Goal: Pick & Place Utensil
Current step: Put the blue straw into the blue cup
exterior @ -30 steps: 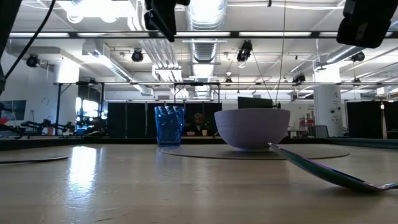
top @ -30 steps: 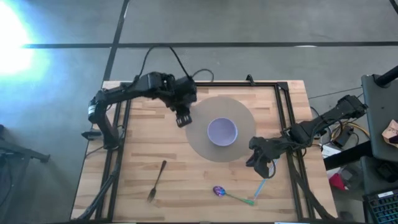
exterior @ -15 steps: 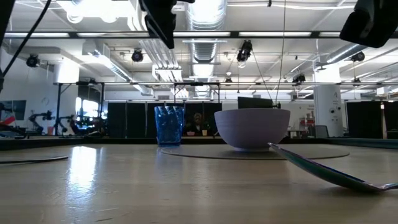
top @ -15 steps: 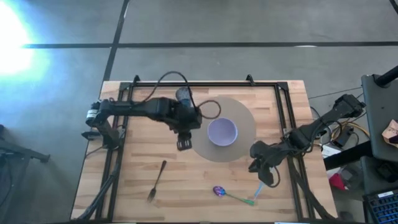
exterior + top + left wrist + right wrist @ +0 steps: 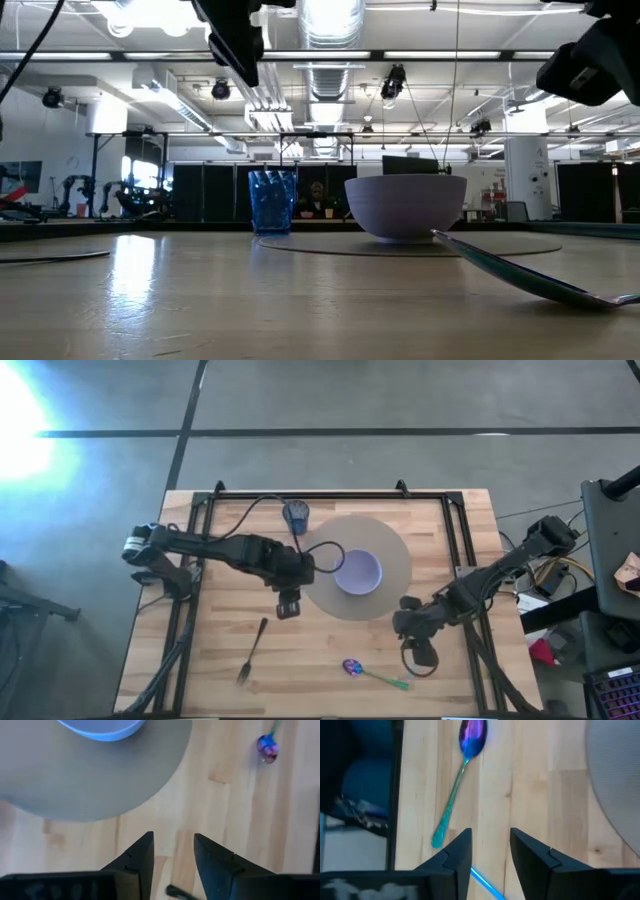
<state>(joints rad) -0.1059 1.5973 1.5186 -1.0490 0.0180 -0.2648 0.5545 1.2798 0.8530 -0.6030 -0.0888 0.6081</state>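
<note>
Under the right gripper (image 5: 421, 656), a blue utensil (image 5: 487, 884) mostly hidden.

Fork (image 5: 252, 649) in high view too small to make out tines; in left wrist view only a dark tip (image 5: 176, 893) shows, cut off at frame edge; bowl (image 5: 102, 727) cropped likewise; blue straw-like item (image 5: 487, 883) mostly hidden behind right gripper (image 5: 490, 851) — identity undetermined.

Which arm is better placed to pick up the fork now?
Probably the left. The left gripper, open, hangs near the fork. The right gripper, also open, is beside the spoon, farther from the fork.
</note>
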